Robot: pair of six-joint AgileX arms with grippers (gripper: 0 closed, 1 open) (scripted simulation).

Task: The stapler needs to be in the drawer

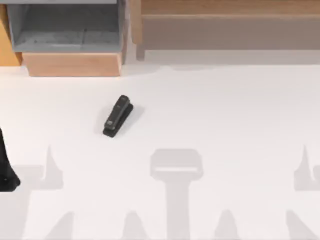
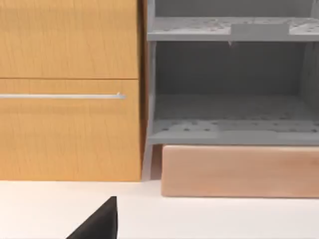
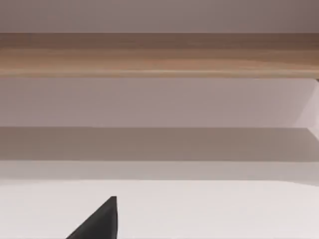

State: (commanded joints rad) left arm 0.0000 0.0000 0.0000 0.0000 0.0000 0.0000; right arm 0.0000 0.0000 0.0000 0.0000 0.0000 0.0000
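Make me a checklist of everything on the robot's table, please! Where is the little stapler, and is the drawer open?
Surface: white table, with grey shadows of the arms along its near side.
Job's things: the stapler lies on the table, slanted, in front of the drawer and apart from it. The drawer stands pulled open at the table's far left, and its grey floor looks bare.
Clutter: nothing seen.
Grippers: the left arm is parked at the left edge. A dark fingertip pokes into the left wrist view, and another fingertip into the right wrist view.
Cables: nothing seen.
Surroundings: an orange-tan cabinet with a thin handle beside the drawer; a long brown wooden unit at the far right.
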